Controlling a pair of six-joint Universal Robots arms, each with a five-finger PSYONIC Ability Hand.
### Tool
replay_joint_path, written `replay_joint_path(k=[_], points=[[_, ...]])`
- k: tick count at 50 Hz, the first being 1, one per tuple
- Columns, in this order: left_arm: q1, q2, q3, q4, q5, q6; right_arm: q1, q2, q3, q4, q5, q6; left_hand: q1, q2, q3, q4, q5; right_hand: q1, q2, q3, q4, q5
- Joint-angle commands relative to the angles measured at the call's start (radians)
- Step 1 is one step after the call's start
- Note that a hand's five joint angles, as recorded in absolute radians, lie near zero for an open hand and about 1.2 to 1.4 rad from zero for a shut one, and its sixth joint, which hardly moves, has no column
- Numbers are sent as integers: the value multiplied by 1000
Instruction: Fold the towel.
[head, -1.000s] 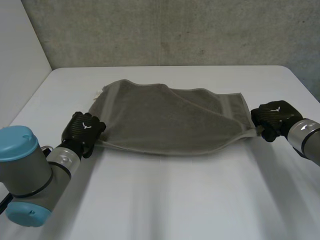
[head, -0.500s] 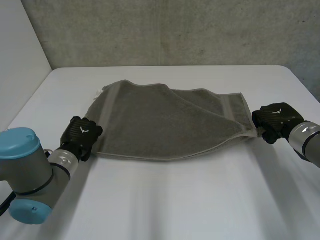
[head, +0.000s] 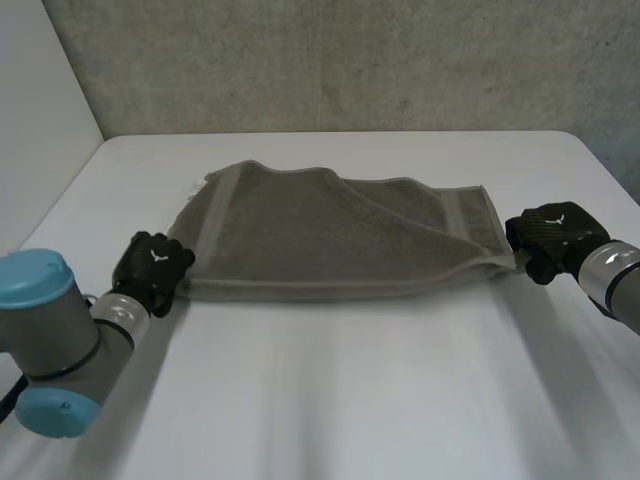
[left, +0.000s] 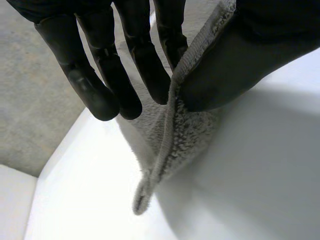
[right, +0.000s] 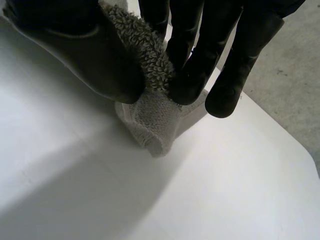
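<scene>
Pinching the near left corner of the grey-brown terry towel with the black left hand, thumb against fingers; pinching its near right corner likewise with the black right hand, above the white table.

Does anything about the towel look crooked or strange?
The grey terry towel lies askew: a slanting fold crosses it toward the right hand, so its edges mismatch. That hand and the left hand each pinch a near corner.

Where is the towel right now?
In the head view the towel lies midway across the table, near corners pinched by the left hand and right hand.
</scene>
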Motion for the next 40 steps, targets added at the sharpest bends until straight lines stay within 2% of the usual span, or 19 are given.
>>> replay_joint_path(k=[1, 3, 4, 6, 9, 11, 20, 25, 34, 40], points=[[43, 96, 12, -8, -3, -17, 1, -53, 10, -3, -15, 19, -72, -120, -146, -129, -269, 71, 80, 52, 58, 67], [72, 197, -1, -13, 0, -46, -2, -100, 8, 12, -46, 34, -72, -120, -146, -129, -269, 71, 80, 52, 58, 67], [72, 197, -1, -13, 0, -46, -2, -100, 8, 12, -46, 34, -72, -120, -146, -129, -269, 71, 80, 52, 58, 67], [97, 288, -2, -20, 0, -114, -8, -158, 3, 45, -84, 45, -72, -120, -146, -129, -269, 71, 80, 52, 58, 67], [106, 336, -2, -33, 2, -153, -21, -202, -3, 76, -97, 48, -72, -120, -146, -129, -269, 71, 80, 52, 58, 67], [120, 430, -5, -78, 6, -213, -65, -284, -20, 157, -118, 42, -72, -120, -146, -129, -269, 71, 80, 52, 58, 67], [123, 604, -34, -226, 29, -236, -116, -392, -101, 451, -212, 19, -72, -120, -146, -129, -269, 71, 80, 52, 58, 67], [123, 691, -85, -250, 88, -238, -191, -449, -116, 564, -261, -87, -72, -120, -146, -129, -269, 71, 80, 52, 58, 67], [112, 655, -110, -237, 102, -231, -205, -393, -133, 587, -271, -135, -72, -120, -146, -129, -269, 71, 80, 52, 58, 67], [106, 448, -25, -233, 99, -224, -192, -230, -185, 584, -273, -138, -72, -120, -146, -129, -269, 71, 80, 52, 58, 67]])
